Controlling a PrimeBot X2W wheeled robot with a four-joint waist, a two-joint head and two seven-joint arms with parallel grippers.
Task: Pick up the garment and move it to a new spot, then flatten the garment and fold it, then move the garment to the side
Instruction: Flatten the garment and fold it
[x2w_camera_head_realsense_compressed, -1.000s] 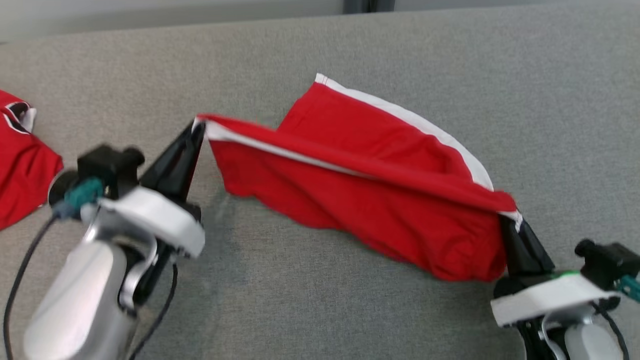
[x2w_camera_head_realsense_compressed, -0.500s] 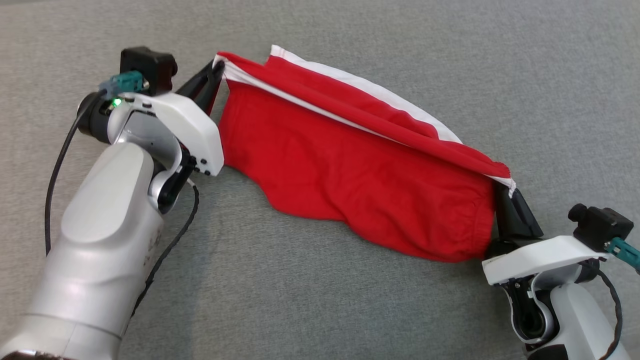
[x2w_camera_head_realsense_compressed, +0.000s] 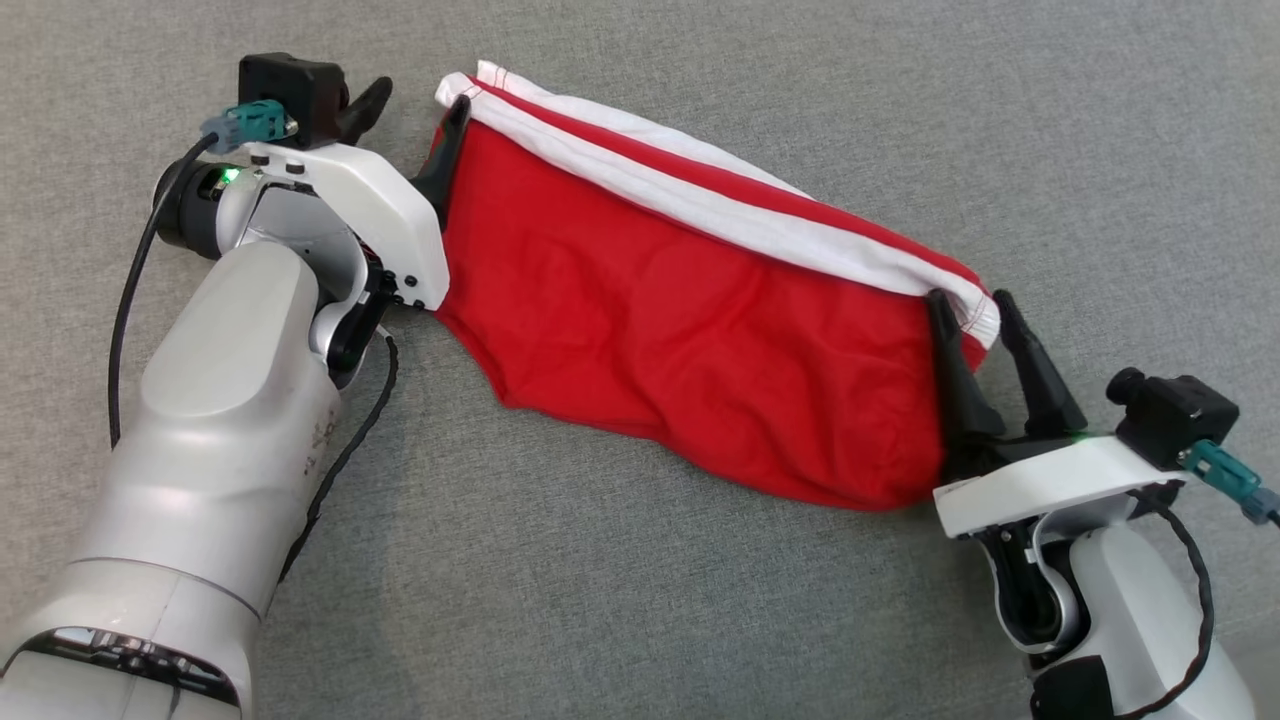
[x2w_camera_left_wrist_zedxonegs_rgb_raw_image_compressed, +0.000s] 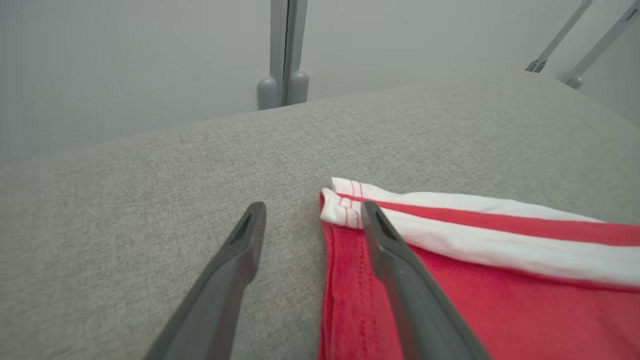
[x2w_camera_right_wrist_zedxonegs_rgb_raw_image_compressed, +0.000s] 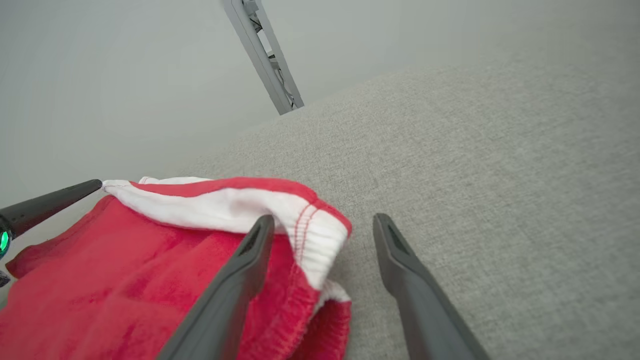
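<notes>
The red garment (x2w_camera_head_realsense_compressed: 700, 330) is seen lying flat on the grey cloth-covered surface (x2w_camera_head_realsense_compressed: 640, 600), doubled along its length, with its white band (x2w_camera_head_realsense_compressed: 720, 215) running along the far edge. Its long axis is set on a diagonal, from the far left down to the near right.

An end of that axis is met by each hand. The left hand (x2w_camera_head_realsense_compressed: 415, 100) is placed at the far-left corner with its fingers spread wide and nothing clamped between them. In the left wrist view, one finger of the left hand (x2w_camera_left_wrist_zedxonegs_rgb_raw_image_compressed: 312, 210) is seen over the red cloth just under the band's corner and the other over bare surface. The right hand (x2w_camera_head_realsense_compressed: 970, 300) is placed at the near-right corner, likewise spread and empty. In the right wrist view, the stitched end of the band is straddled by the right hand (x2w_camera_right_wrist_zedxonegs_rgb_raw_image_compressed: 324, 220), one finger over cloth and one over the surface. Whether the cloth is actually touched by either inner finger cannot be told.

Neither arm is judged nearer than the other: each is placed at its own end. Any fold across the length would therefore be made by carrying one end along the diagonal towards the other, and the corners are already lined up for a fresh pinch.
</notes>
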